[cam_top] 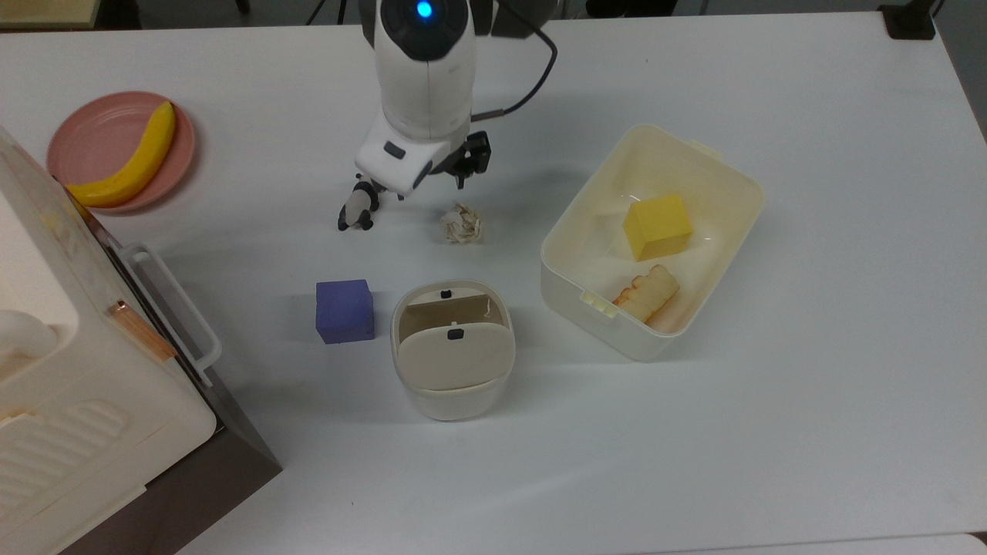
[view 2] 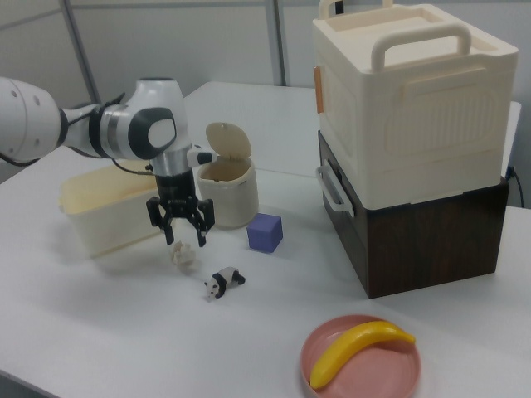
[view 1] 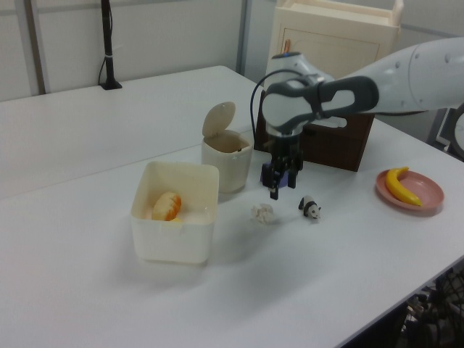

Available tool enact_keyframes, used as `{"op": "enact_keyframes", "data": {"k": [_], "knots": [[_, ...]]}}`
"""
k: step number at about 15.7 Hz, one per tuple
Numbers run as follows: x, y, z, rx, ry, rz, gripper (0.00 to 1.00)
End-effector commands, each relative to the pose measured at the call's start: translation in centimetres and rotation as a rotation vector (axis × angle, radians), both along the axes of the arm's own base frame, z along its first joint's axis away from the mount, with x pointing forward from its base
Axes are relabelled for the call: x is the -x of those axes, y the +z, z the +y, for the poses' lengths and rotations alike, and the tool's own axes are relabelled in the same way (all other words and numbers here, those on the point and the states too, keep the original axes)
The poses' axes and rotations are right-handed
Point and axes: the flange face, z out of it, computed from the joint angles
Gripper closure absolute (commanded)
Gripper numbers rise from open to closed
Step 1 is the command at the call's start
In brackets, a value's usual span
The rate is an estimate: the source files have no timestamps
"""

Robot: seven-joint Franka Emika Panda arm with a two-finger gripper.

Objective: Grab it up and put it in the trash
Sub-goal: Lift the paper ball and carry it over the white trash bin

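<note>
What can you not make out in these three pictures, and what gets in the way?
- Panda toy's head, top view: covered by the arm.
- Purple block, left view: mostly behind the gripper.
- Inside of the bin, right view: hidden by its wall.
- Tub's contents, right view: hidden by its wall.

**Three fixed cameras around one worktop**

The top view looks almost straight down on the white worktop (cam_top: 810, 432), with the arm (cam_top: 422, 69) entering from the top view's upper edge. The left view sits low and off one corner, looking across at a slant so that the cream tub (view 1: 176, 212) is nearest and the pink plate (view 1: 409, 190) lies far on the left view's right. The right view faces from the opposite side, slightly nearer, with the plate (view 2: 362, 361) in front and the tub (view 2: 106, 209) behind. All three share the middle ground: the bin (cam_top: 453, 351), the purple block (cam_top: 345, 311) and the panda figurine (cam_top: 357, 210).
</note>
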Motion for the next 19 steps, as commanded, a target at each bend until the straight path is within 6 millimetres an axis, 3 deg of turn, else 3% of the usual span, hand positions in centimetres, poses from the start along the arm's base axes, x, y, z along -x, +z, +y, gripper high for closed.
{"op": "enact_keyframes", "data": {"k": [1, 9, 12, 14, 16, 18, 19], "knots": [[0.1, -2.1, 1.4, 0.026, 0.042, -0.010, 0.24], [-1.0, -4.6, 4.2, 0.040, -0.030, -0.068, 0.39], [-1.0, -4.9, 4.3, 0.047, -0.024, -0.067, 0.56], [-1.0, -4.8, 4.5, 0.046, -0.020, -0.066, 0.77], [-1.1, -4.3, 4.5, 0.047, -0.021, -0.070, 1.00], [-1.5, -3.0, 4.6, 0.044, -0.027, -0.076, 1.00], [-2.4, -0.4, 4.7, 0.034, -0.035, -0.114, 1.00]]}}
